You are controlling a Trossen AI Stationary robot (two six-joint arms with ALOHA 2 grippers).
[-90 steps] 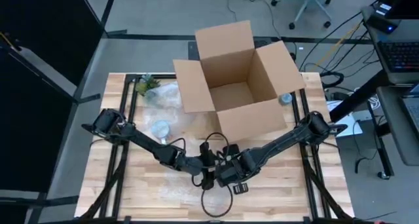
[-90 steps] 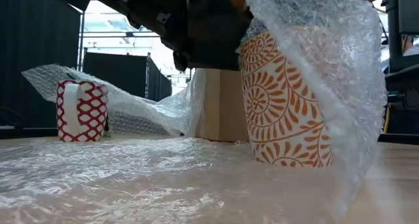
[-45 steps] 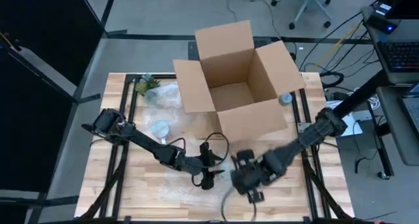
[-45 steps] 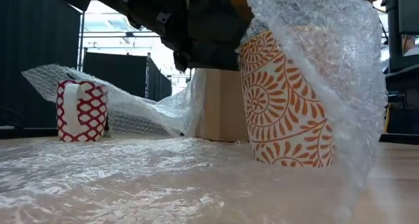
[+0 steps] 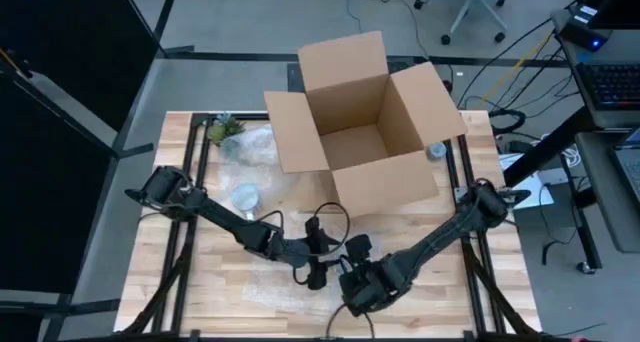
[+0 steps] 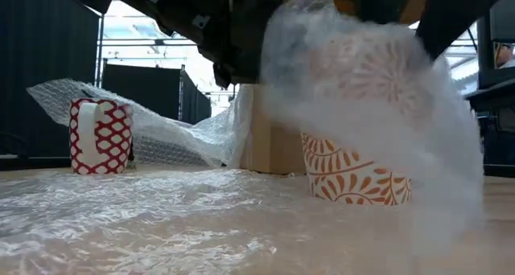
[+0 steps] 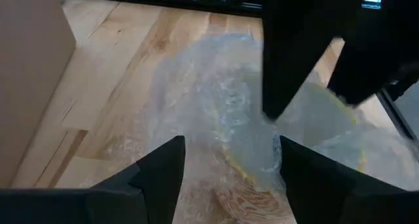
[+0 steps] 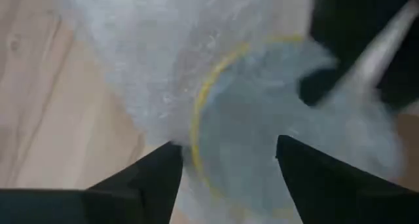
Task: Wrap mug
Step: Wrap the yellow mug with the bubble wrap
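The orange-patterned mug (image 6: 354, 182) stands upright on its base on a bubble wrap sheet (image 6: 161, 219) spread over the table's near middle. More bubble wrap (image 6: 362, 74) is draped over its top and upper face. In the right wrist view the yellow rim (image 8: 203, 106) shows through the wrap. My right gripper (image 8: 229, 175) hangs open just above the covered mouth. My left gripper (image 7: 229, 178) is open too, close beside the mug on its left, with the rim (image 7: 236, 165) ahead of its fingers. In the high view both grippers (image 5: 318, 267) (image 5: 350, 287) hide the mug. My right gripper stands open over the wrap on the mug's mouth, pointing down; whether its fingers touch the wrap, I cannot tell. My left gripper's open fingers show nothing between them, and no touch on the wrap or mug shows.
An open cardboard box (image 5: 360, 132) stands at the far middle of the table. A red-and-white mug (image 6: 100, 136) sits at the far left beside crumpled bubble wrap (image 6: 161, 130). A small plant (image 5: 225, 128) is at the far left corner. Bare wood lies near right.
My right arm has swung out toward the table's right edge and come back over the mug, ending slightly nearer the near edge. The bubble wrap that hung down the mug's right side now lies over its top and upper front, still in motion. The mug has stayed put.
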